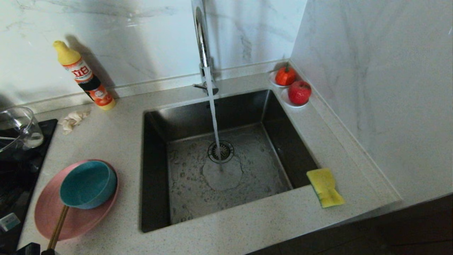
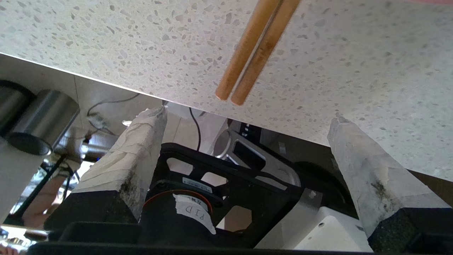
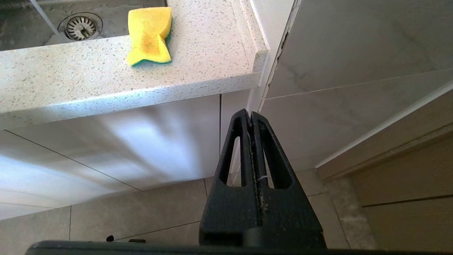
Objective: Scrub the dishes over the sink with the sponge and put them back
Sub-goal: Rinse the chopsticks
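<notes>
Left gripper (image 2: 247,118) at the worktop's (image 1: 116,138) front edge, jaws spread wide and empty, just short of the chopsticks (image 2: 256,49). Right gripper (image 3: 251,117) parked below the worktop, jaws pressed shut. Nothing scrubbed yet, seemingly: tap running into the sink (image 1: 226,170), sponge (image 1: 325,187) untouched beside it. One pink plate (image 1: 76,221), one teal bowl (image 1: 87,184) on it, two chopsticks, one sponge.

Counter (image 1: 116,141): pale speckled stone, matt. Sink (image 1: 155,170): brushed steel, dull sheen, wet floor; tap (image 1: 202,42) polished chrome. Chopsticks (image 2: 253,53): smooth brown wood. Plate (image 1: 76,221): matt pink; bowl (image 1: 88,184): matt teal. Sponge (image 1: 325,187): porous yellow foam, green scouring layer underneath. Left pincer (image 2: 247,122) fingers (image 2: 134,156): wrapped in grubby, wrinkled white tape. Right pincer (image 3: 250,117): matt black plastic.
</notes>
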You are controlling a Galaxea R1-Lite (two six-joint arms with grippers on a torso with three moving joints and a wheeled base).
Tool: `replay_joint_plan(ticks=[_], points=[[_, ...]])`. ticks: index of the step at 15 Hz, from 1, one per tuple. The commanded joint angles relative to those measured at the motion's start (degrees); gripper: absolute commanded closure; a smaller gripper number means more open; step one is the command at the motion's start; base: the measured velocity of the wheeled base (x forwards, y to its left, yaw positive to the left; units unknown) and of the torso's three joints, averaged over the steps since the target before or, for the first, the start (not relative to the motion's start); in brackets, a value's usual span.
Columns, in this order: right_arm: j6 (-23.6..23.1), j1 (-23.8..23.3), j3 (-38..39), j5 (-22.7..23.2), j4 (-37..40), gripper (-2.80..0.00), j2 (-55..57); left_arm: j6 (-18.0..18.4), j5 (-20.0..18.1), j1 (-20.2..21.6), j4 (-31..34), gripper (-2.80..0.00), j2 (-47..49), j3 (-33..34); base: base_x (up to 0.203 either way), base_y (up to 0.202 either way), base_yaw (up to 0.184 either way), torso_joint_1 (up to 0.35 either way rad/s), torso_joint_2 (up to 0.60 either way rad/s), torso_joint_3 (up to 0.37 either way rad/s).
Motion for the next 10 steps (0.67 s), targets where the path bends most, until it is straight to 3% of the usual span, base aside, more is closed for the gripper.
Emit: replay_joint_plan(ticks=[1, 10], points=[[0.0, 0.0, 0.0, 0.0, 0.0, 0.00, 0.1, 0.0, -0.1, 0.0, -0.1, -2.80, 1.9, 0.1, 0.000, 0.000, 0.000, 0.000, 0.00, 0.000], [0.0, 0.0, 0.0, 0.0, 0.0, 0.00, 0.1, -2.9, -0.2, 0.0, -2.5, -2.80, 6.2, -2.1, 0.000, 0.000, 0.000, 0.000, 0.00, 0.000]])
